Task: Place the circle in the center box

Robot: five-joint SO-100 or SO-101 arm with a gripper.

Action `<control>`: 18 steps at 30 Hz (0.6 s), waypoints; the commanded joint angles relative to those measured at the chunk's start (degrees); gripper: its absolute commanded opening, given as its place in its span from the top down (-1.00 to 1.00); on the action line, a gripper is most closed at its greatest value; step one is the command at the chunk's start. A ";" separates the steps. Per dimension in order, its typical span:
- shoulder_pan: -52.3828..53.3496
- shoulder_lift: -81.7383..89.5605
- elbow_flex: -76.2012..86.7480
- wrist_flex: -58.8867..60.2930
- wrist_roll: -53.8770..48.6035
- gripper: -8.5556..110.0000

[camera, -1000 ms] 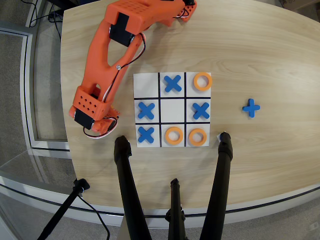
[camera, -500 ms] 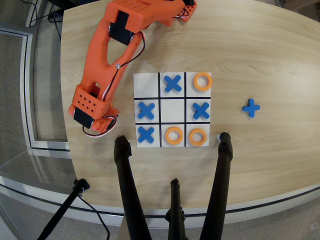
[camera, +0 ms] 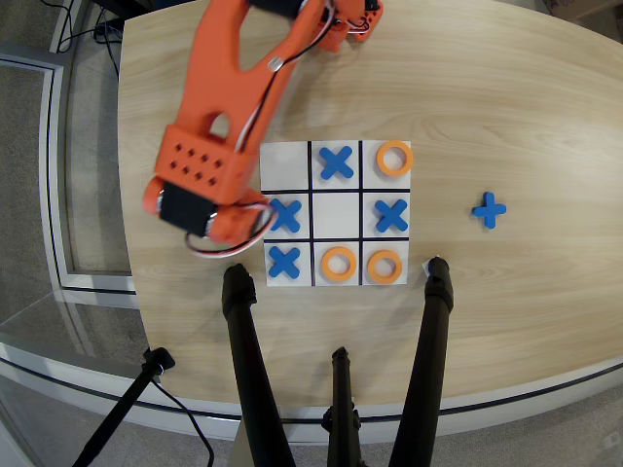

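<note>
The white 3x3 board (camera: 286,165) lies mid-table in the overhead view. Its center box (camera: 337,214) is bare. Three orange rings show: one in the top right cell (camera: 394,158), one in the bottom middle cell (camera: 338,264) and one in the bottom right cell (camera: 384,266). Blue X pieces lie in the top middle (camera: 336,162), middle left (camera: 284,214), middle right (camera: 391,215) and bottom left (camera: 283,262) cells. My orange arm (camera: 234,97) reaches down over the board's left edge. My gripper (camera: 255,212) sits at that edge, mostly hidden under the wrist, so its jaws and any load are unseen.
A loose blue X (camera: 490,209) lies on the wood table to the right of the board. Three black tripod legs (camera: 243,360) (camera: 339,399) (camera: 433,331) stand at the near edge, close below the board. The table's left edge (camera: 127,195) is near the arm.
</note>
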 commanded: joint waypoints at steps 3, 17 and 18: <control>-9.23 16.17 11.43 -0.62 1.05 0.86; -29.97 20.92 24.70 -15.47 10.81 0.86; -29.97 19.69 24.43 -16.44 10.81 0.86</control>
